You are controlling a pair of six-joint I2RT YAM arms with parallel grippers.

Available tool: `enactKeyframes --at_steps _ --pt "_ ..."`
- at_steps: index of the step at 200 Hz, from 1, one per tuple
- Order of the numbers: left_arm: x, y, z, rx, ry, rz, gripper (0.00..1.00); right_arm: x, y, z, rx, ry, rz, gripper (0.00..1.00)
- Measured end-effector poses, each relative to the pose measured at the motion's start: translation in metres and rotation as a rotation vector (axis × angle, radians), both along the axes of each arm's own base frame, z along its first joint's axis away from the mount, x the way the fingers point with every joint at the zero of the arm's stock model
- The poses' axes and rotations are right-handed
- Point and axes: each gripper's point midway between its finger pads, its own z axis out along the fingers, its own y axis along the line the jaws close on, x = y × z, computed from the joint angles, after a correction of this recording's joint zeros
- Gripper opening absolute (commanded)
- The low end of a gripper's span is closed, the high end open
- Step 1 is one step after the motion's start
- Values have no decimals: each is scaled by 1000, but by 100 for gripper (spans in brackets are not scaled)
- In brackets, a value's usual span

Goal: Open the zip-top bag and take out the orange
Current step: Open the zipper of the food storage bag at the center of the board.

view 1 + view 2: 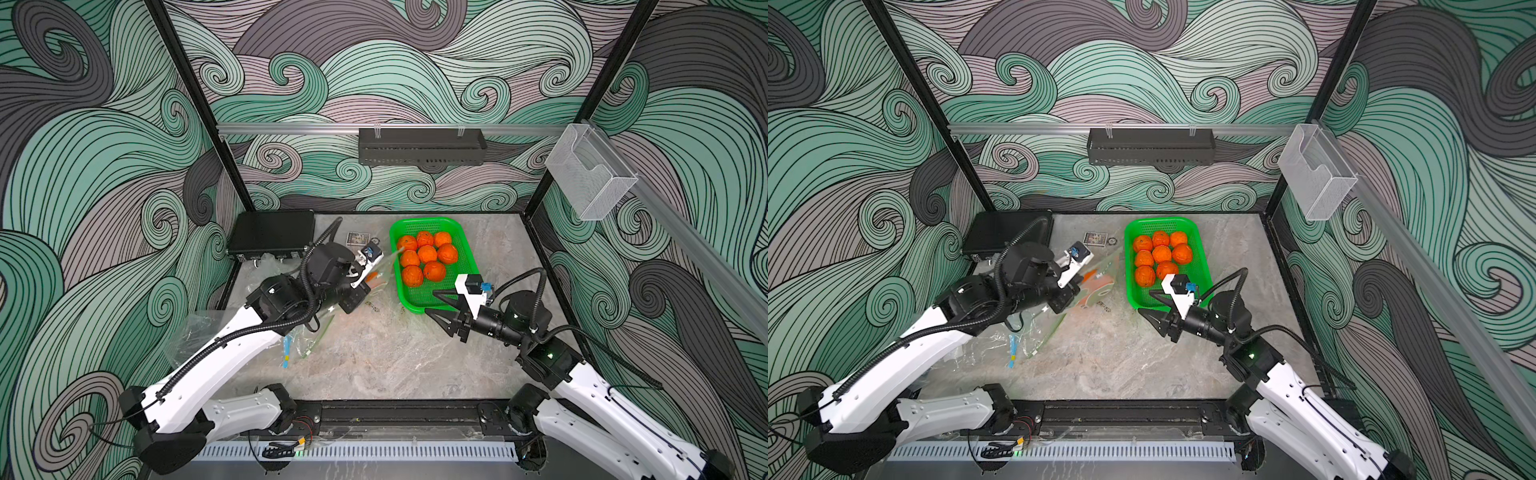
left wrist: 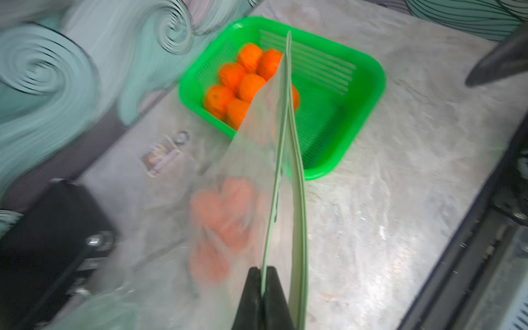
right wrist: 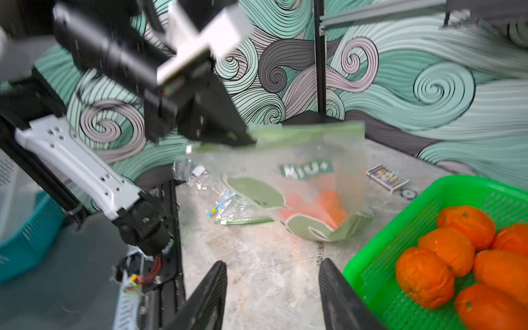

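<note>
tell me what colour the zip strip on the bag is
Pale green; the zip strip shows best in the left wrist view.

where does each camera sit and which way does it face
Top views: above the arm bases, looking down at the table; left arm and right arm show.
Left wrist: behind the left gripper, shut on the zip-top bag, facing the green basket.
Right wrist: behind the open right gripper, facing the bag and left arm.
Shared: both wrist views show bag and basket.
</note>
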Motion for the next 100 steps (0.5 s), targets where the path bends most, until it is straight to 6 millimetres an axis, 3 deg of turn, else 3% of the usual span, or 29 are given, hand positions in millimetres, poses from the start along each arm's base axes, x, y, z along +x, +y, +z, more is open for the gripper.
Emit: enactKeyframes --at_steps 20,37,72,100 --pt "-12 -18 -50 -53 170 -6 0 7 0 -3 62 149 -52 27" --pt "-21 -31 -70 -106 263 -10 0 7 7 -10 96 274 -60 15" --pt "-24 -52 -58 -233 307 -29 0 0 32 -13 94 420 -21 6" --pt "-27 -59 -55 -262 327 -41 0 -6 49 -17 78 469 3 5"
